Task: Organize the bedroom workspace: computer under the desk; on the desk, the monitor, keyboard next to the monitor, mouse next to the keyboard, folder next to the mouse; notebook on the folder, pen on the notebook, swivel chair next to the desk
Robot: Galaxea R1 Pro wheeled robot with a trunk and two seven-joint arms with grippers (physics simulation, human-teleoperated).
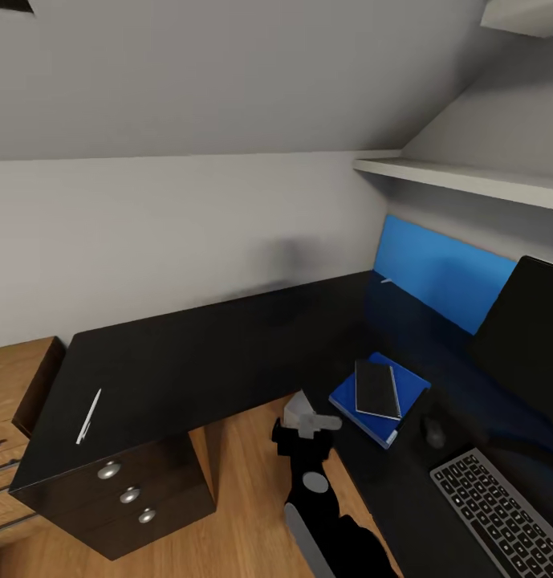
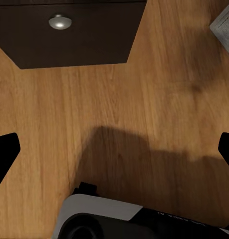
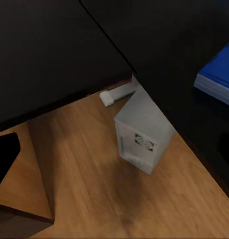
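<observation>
the desk is the long black L-shaped surface, one wing running away to the left over its knobbed drawers, the other carrying the monitor and the keyboard. on that right wing the folder already lies with the notebook stacked on it and the mouse just beside; the computer stands on the floor under the corner.

what remains, judging by this, is the pen. it lies on the far left wing, well apart from the stack, its long axis running roughly front to back along the surface. a dark arm, which one is unclear, reaches up in front of the folder, far to the right of the pen. the left gripper points down at the wooden floor, fingers spread wide and empty. the right fingers' spread cannot be told.
</observation>
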